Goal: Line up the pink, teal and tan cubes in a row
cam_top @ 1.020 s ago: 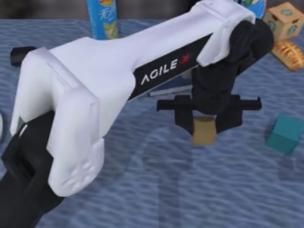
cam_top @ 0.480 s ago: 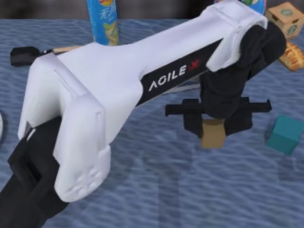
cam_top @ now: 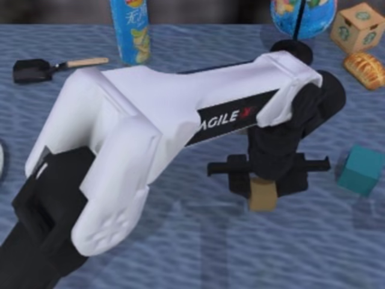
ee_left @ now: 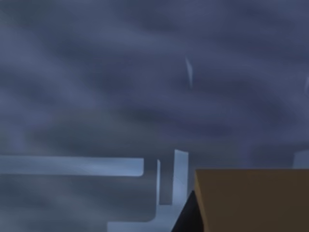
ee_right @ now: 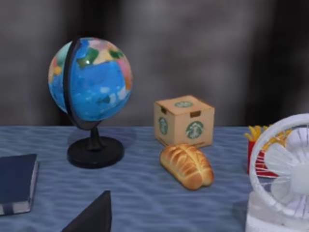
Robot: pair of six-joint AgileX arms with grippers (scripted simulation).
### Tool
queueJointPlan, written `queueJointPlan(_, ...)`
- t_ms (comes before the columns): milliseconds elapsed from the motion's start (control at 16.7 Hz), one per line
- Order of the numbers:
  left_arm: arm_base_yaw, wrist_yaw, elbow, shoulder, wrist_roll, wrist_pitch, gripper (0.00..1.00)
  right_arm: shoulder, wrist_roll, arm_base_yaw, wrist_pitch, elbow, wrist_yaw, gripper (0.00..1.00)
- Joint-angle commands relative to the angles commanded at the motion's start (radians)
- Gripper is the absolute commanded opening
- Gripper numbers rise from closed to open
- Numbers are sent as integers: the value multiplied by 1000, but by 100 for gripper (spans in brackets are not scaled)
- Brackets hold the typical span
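Since the earlier frames, the tan cube [cam_top: 263, 194] has been carried nearer the table's front edge, clenched between the jaws of the left gripper [cam_top: 264, 180]. A small, matte, ochre block is shown; it is judged light, rigid and best held on opposite flat faces. The teal cube [cam_top: 361, 170] lies toward the right edge. The right arm is not seen.

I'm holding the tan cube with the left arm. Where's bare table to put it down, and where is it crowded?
The left gripper holds the tan cube. Bare cloth lies just below it and in the gap toward the teal cube. The far right corner is crowded: globe, logo box, bread. The pink cube is not visible.
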Motion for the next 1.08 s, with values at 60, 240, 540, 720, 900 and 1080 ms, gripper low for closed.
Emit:
queueJointPlan(60,0,0,-1,0,0,1,0,0,0,0,0,0,0,100)
queueJointPlan(240,0,0,-1,0,0,1,0,0,0,0,0,0,0,100)
queueJointPlan(540,0,0,-1,0,0,1,38,0,0,0,0,0,0,100)
queueJointPlan(720,0,0,-1,0,0,1,60,0,0,0,0,0,0,100)
queueJointPlan(900,0,0,-1,0,0,1,83,0,0,0,0,0,0,100)
queueJointPlan(1080,0,0,-1,0,0,1,100,0,0,0,0,0,0,100)
